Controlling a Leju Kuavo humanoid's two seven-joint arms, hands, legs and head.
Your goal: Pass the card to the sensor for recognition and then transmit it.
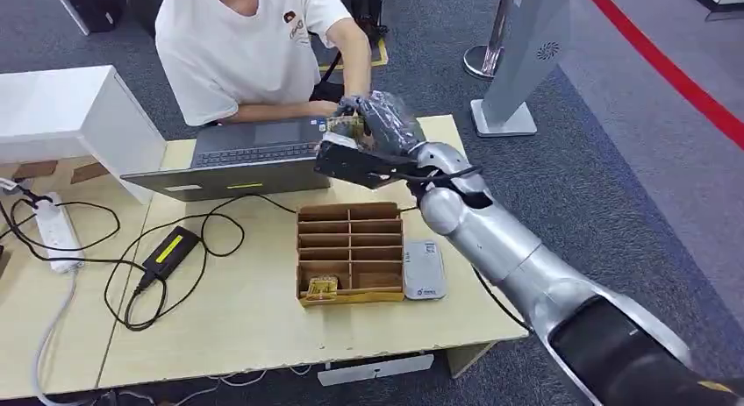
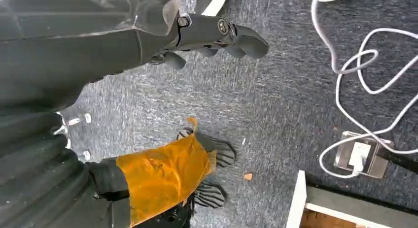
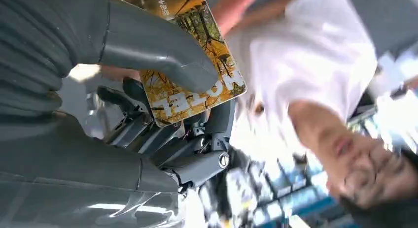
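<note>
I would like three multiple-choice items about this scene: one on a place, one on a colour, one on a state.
1. Where does the white card reader lie?
A. beside the brown compartment box, on the side of the right arm
B. on the laptop
C. on the floor

2. What is the main colour of the card?
A. blue
B. yellow-orange
C. black

3. What is the right hand doing?
A. resting flat on the table
B. hanging down
C. holding the card

Answers:
1 A, the head view shows it against that side of the box.
2 B, the right wrist view shows yellow-orange print.
3 C, the thumb presses on the card.
</note>
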